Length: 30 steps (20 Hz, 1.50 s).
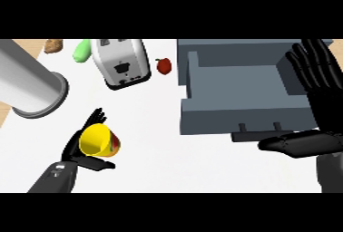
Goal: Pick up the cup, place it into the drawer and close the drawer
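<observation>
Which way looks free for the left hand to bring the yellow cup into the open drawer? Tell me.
Probably straight across: the left hand is open around the yellow cup, and bare counter lies between it and the open drawer.

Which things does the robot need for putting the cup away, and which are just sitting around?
Needed for the job:
yellow cup, standing within the open left robot hand
open grey drawer
right robot hand, open beside the drawer

Just sitting around:
toaster
red pepper
green vegetable
brown lump of food
big silver pot
</observation>
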{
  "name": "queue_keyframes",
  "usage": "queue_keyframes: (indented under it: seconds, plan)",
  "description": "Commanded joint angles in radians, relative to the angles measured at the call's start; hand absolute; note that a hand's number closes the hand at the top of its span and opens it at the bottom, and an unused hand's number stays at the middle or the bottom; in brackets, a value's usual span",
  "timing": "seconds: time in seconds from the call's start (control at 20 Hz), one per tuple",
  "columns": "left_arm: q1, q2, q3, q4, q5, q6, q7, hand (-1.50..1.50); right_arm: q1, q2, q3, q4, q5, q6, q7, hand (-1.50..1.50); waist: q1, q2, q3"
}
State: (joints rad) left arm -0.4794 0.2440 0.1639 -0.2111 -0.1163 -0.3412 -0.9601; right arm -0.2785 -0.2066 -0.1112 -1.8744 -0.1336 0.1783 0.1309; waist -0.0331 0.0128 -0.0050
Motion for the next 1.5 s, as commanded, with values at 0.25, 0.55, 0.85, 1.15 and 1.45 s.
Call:
queue_keyframes:
  seconds: [0.25, 0.55, 0.85, 1.15, 1.45]
  plan:
    - [-0.051, -0.041, 0.007, 0.010, 0.035, -0.247, -0.060, 1.50, -0.006, 0.001, 0.001, 0.003, 0.015, -0.005, -0.008, -1.50, -0.002, 0.000, 0.000]
    - [-0.002, -0.051, 0.003, -0.078, -0.003, 0.074, -0.241, 1.50, 0.006, 0.008, 0.014, 0.002, 0.033, -0.014, 0.004, -1.50, 0.004, 0.002, 0.000]
    - [-0.019, -0.091, 0.130, -0.099, 0.101, 0.234, -0.241, 1.50, 0.004, 0.002, -0.014, 0.001, -0.009, 0.000, 0.003, -1.50, 0.006, -0.003, 0.001]
    - [-0.032, -0.111, 0.221, -0.129, 0.197, 0.182, -0.270, 1.50, 0.024, -0.009, -0.024, -0.008, 0.003, 0.003, -0.009, -1.50, 0.013, -0.006, 0.002]
    - [-0.171, -0.107, 0.148, -0.222, 0.168, 0.150, -0.098, 1.50, 0.024, -0.025, -0.039, 0.051, 0.008, 0.029, -0.051, -1.50, 0.024, -0.011, 0.005]
